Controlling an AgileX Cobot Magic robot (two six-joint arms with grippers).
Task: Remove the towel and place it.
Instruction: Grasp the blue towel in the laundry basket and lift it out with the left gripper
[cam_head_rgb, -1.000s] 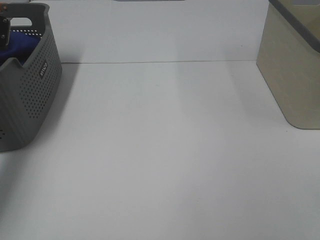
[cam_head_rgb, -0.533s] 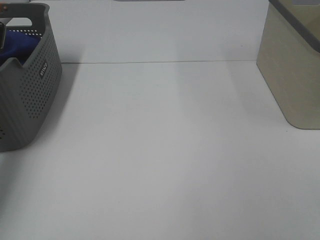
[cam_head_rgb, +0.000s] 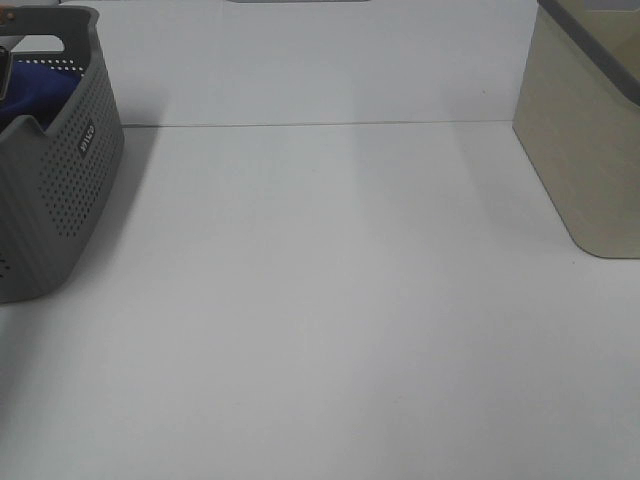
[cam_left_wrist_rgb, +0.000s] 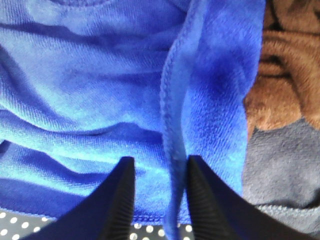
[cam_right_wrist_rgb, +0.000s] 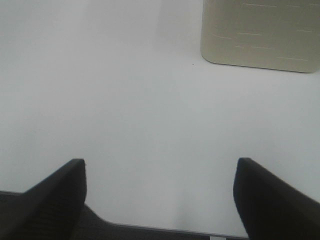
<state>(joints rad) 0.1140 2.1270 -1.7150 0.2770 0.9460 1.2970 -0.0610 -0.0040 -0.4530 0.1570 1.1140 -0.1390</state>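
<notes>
Your blue towel (cam_left_wrist_rgb: 100, 90) lies in the grey perforated basket (cam_head_rgb: 70, 170), a hemmed fold of it standing between the left gripper's (cam_left_wrist_rgb: 160, 161) narrowed fingers; whether they pinch it, you cannot tell. Your right gripper (cam_right_wrist_rgb: 160, 161) hangs spread wide above the white table (cam_head_rgb: 350, 300).

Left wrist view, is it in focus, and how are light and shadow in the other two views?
Left wrist view: the towel shows sharp pile, its folds shaded darker. Right wrist view: the table is bright and featureless, the right gripper soft-edged. Exterior high view: even light, a faint soft shadow on the table beside the basket.
</notes>
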